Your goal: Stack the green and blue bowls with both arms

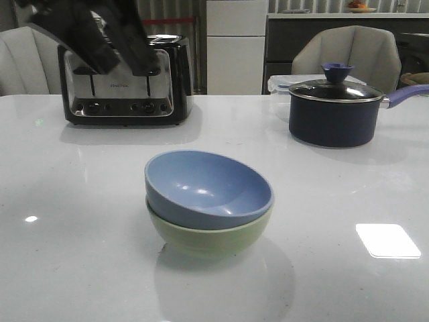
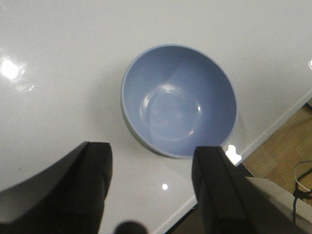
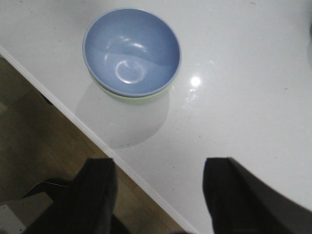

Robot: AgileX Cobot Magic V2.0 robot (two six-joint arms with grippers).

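On the glossy white bench (image 1: 80, 221), the matte dusty blue bowl (image 1: 208, 189) sits tilted inside the pale sage green bowl (image 1: 209, 238). The left gripper (image 2: 152, 187) and right gripper (image 3: 160, 192) hang above, jaws spread and empty, well clear of the stack.

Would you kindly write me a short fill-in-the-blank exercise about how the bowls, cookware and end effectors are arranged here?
1. The blue bowl sits nested inside the ____ bowl.
2. The navy saucepan has its ____ on top.
3. Behind the bowls, on the robot's left side of the table, stands a chrome ____.
4. Both the left end effector and the right end effector are open and hold ____.

Missing words: green; lid; toaster; nothing
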